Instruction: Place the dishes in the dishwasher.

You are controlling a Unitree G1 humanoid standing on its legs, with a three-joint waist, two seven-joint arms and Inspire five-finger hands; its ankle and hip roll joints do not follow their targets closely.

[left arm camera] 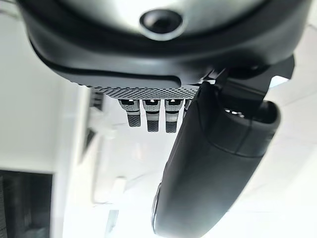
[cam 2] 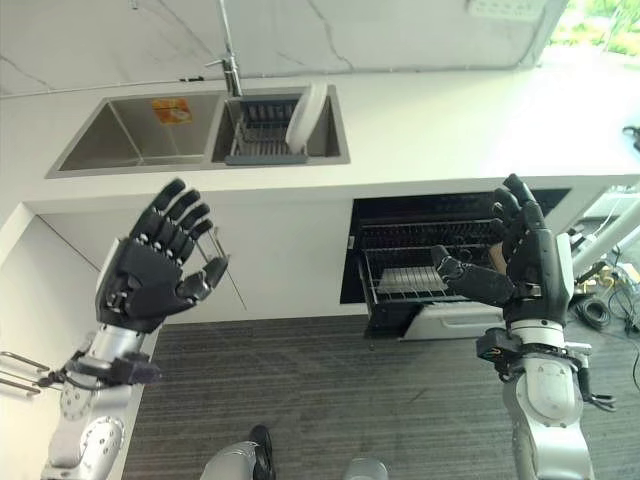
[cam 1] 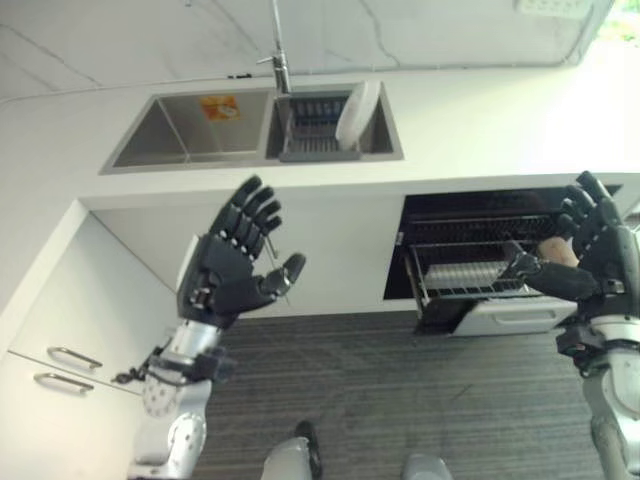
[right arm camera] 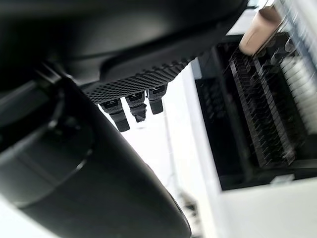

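Your worktop (cam 2: 430, 110) runs across the top, with the sink (cam 2: 130, 140) set into it and the open dishwasher (cam 2: 440, 265) below on the right. A white plate (cam 2: 306, 115) leans in the sink rack (cam 2: 262, 135). Left robot hand (cam 2: 150, 265) and right robot hand (cam 2: 520, 260) hang spread, empty. Reach carelessly and you risk tipping the plate.

A faucet (cam 2: 229, 62) stands behind the 2-basin steel sink (cam 2: 110, 140). An orange sticker (cam 2: 171, 110) marks the left basin. 2 metal handles (cam 1: 62, 366) front a white cabinet beside grey floor (cam 2: 400, 400).
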